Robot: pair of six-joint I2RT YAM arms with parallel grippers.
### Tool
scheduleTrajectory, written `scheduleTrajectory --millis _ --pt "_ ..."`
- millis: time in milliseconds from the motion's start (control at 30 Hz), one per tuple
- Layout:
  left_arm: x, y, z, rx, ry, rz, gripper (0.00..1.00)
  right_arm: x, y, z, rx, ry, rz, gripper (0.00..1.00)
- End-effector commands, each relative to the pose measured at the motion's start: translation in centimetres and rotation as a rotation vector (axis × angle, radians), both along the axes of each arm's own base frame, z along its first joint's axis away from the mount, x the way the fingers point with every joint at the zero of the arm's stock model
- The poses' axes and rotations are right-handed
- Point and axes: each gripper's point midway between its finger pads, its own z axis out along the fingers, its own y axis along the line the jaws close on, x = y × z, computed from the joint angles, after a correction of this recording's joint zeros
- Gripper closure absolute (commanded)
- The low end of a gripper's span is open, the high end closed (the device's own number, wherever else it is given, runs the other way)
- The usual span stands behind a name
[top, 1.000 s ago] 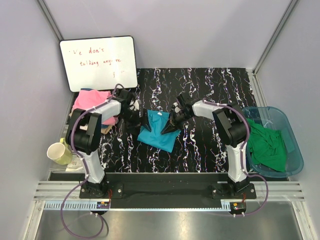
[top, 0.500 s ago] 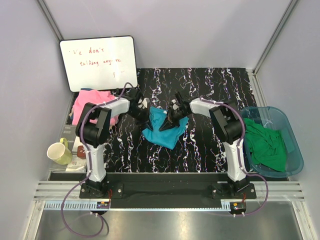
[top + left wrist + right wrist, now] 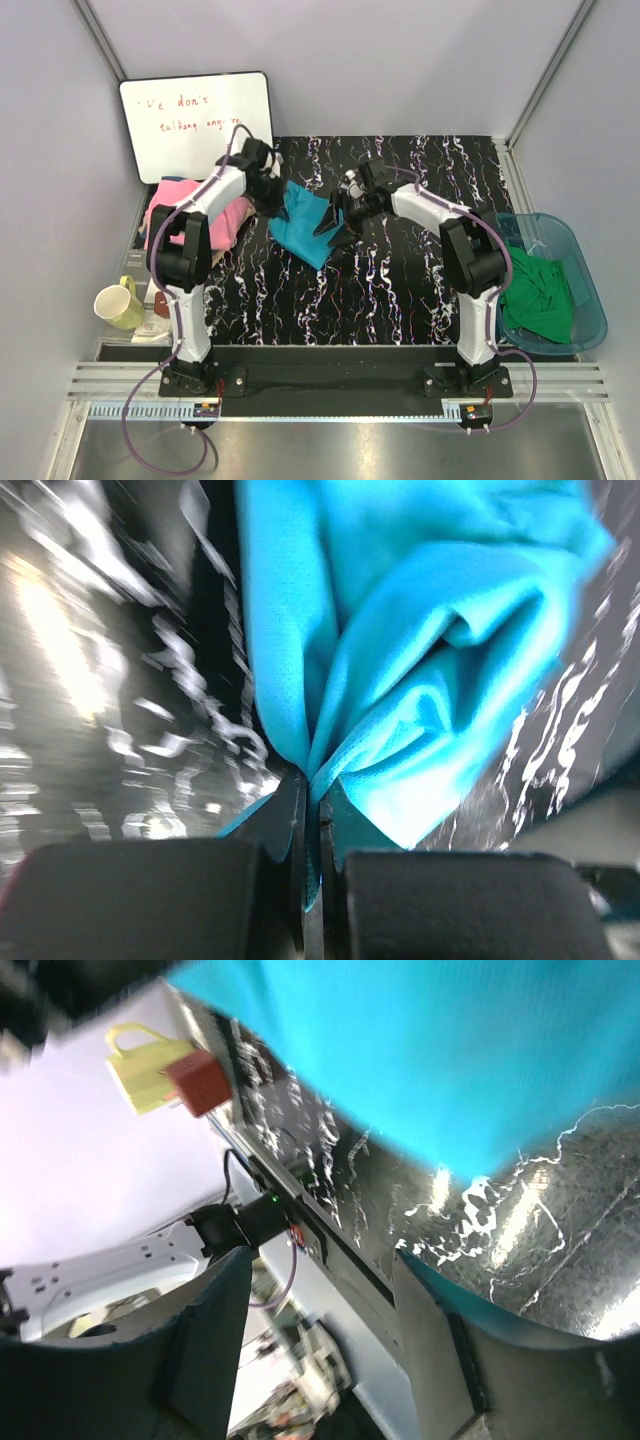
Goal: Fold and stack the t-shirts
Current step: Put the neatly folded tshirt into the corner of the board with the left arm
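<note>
A teal-blue t-shirt (image 3: pixel 305 228) lies bunched on the black marbled table (image 3: pixel 400 290), between the two grippers. My left gripper (image 3: pixel 272 200) is shut on its left edge; in the left wrist view the cloth (image 3: pixel 420 630) is pinched between the closed jaws of that gripper (image 3: pixel 312 790). My right gripper (image 3: pixel 335 215) stands open at the shirt's right side. In the right wrist view nothing sits between the spread jaws of the gripper (image 3: pixel 320 1260), and the teal cloth (image 3: pixel 450 1050) lies just beyond them. A pink t-shirt (image 3: pixel 180 198) lies at the left edge. A green t-shirt (image 3: pixel 535 295) sits in the tub.
A translucent blue tub (image 3: pixel 590 300) stands at the right edge of the table. A whiteboard (image 3: pixel 195 125) leans at the back left. A yellow-green mug (image 3: pixel 120 305) and a small red block (image 3: pixel 200 1080) sit off the table's left side.
The left gripper closed on the teal shirt's edge and pulled it back and to the left. The right gripper let go of the shirt and now stands open.
</note>
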Motion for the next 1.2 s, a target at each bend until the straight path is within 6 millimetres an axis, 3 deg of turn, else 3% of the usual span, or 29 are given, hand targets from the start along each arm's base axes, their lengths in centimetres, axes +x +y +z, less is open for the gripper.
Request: scheduleTrajectory --millis 0,233,433,600,633,933,1000,1167 --pt "3.1 2.9 6.0 0.081 -0.164 0.031 1.00 2.0 -1.4 5.8 0.039 -0.204 -0.029 0.33" --pt "3.8 6.8 7.1 0.120 -0.167 0.099 1.00 1.4 -3.6 5.4 0.024 -0.185 -0.066 0.31" --pt "4.2 11.7 8.5 0.130 -0.167 0.202 1.00 0.7 -4.4 4.8 0.020 -0.171 -0.066 0.30" --pt "4.4 14.3 11.3 0.154 -0.196 0.247 1.00 0.2 -4.6 4.0 0.016 -0.143 -0.061 0.29" --pt "4.7 15.5 12.4 0.158 -0.219 0.276 1.00 0.1 -4.6 3.9 0.017 -0.139 -0.059 0.29" --pt "2.8 20.3 16.9 0.160 -0.282 0.400 1.00 -0.8 -4.8 2.6 0.013 -0.108 -0.037 0.28" --pt "2.1 21.5 16.8 0.166 -0.266 0.432 1.00 -0.9 -4.7 2.3 0.014 -0.097 -0.033 0.28" --pt "-0.2 24.3 13.5 0.204 -0.133 0.497 1.00 -0.6 -4.5 2.5 0.026 -0.095 -0.026 0.27"
